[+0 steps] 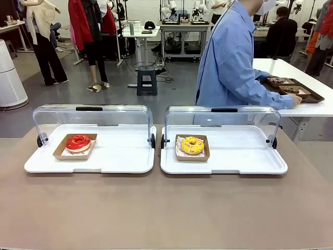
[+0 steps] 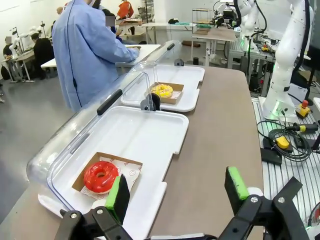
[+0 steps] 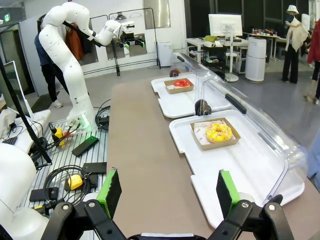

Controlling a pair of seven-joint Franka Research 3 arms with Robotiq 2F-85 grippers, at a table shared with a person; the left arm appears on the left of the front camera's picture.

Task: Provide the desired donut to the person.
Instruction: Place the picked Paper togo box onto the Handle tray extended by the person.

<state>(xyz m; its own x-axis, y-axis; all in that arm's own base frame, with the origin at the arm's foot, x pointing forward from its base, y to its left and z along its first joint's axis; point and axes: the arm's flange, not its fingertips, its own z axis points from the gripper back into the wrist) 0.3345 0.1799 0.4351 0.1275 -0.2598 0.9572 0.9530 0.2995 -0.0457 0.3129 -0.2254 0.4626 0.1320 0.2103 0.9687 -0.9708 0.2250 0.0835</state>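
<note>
Person in light blue shirt (image 1: 229,62) upper right, turned sideways toward a side table, red-glazed round donut (image 1: 78,142) lower left, yellow-glazed round donut (image 1: 192,145) centre, each in an open-lidded white tray (image 1: 125,159), bare brown tabletop (image 1: 166,208) across the bottom, left gripper (image 2: 177,192) and right gripper (image 3: 167,192) both spread wide, holding nothing.

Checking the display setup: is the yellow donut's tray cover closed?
No, the clear cover stands swung back behind the yellow donut, leaving it exposed.

no text, labels or signs legible
</note>
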